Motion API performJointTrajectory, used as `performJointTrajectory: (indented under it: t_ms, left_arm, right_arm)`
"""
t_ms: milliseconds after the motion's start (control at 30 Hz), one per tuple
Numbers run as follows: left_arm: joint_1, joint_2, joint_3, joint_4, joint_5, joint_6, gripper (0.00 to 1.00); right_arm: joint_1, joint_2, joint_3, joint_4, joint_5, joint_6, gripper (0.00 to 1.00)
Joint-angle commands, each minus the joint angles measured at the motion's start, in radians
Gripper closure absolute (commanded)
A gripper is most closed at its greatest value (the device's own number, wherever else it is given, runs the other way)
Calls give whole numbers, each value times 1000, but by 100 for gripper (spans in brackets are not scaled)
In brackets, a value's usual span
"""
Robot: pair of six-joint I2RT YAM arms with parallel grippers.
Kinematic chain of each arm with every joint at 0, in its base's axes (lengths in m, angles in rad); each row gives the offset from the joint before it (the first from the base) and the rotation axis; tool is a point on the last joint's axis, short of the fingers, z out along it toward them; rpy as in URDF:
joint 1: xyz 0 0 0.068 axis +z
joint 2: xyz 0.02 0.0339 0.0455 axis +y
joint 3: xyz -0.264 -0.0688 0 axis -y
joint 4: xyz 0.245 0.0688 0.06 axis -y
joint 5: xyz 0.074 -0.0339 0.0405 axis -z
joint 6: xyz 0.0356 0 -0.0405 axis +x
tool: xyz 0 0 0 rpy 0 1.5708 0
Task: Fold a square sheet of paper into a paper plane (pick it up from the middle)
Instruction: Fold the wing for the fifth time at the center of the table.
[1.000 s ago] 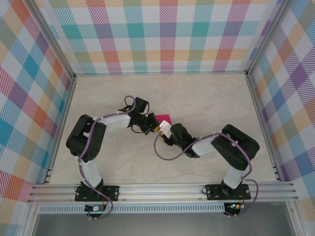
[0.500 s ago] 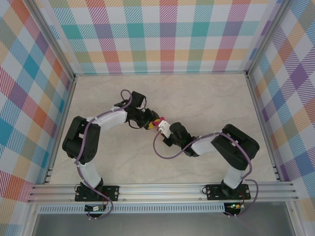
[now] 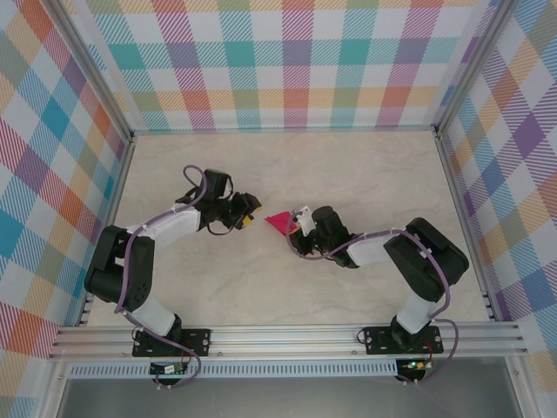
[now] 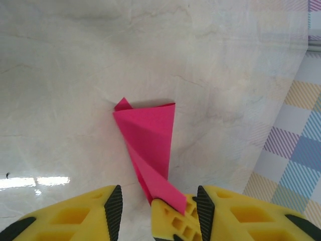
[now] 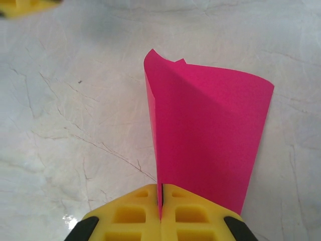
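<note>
The square sheet of paper (image 3: 278,222) is magenta-pink and folded into a narrow, layered wedge, much like a paper plane. It is at the table's middle. My right gripper (image 3: 297,225) is shut on its narrow end; in the right wrist view the paper (image 5: 205,135) fans out away from the closed yellow fingers of the right gripper (image 5: 160,190). My left gripper (image 3: 249,209) stands open a short way left of the paper, apart from it. In the left wrist view the paper (image 4: 150,130) rises beyond the left gripper (image 4: 158,193), whose jaws are empty, with a yellow right fingertip (image 4: 173,221) showing between them.
The pale marble tabletop (image 3: 365,174) is fenced by checked walls (image 3: 296,61) at the back and both sides. An aluminium rail (image 3: 287,335) runs along the near edge by the arm bases. Purple cables (image 3: 291,270) loop off both arms.
The left gripper opened, let go of the paper and drew back to the left. The right gripper shut on the paper and keeps it alone, the paper swinging out to its left.
</note>
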Motion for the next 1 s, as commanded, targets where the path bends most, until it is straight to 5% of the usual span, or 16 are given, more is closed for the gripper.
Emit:
performJointTrajectory:
  t_ms: [0,500,967]
  left_arm:
    - [-27,-37,-78,178,17,-40,57]
    - [-172,164,-62,380,59,-69,80]
    - [-196,231,-43,442,86,-65,84]
  right_arm:
    - [-30,-8,25,18,-136,172,95]
    - [-130,26,1,45,-273,362,86]
    - [-148,68,24,-25,-331,383,93]
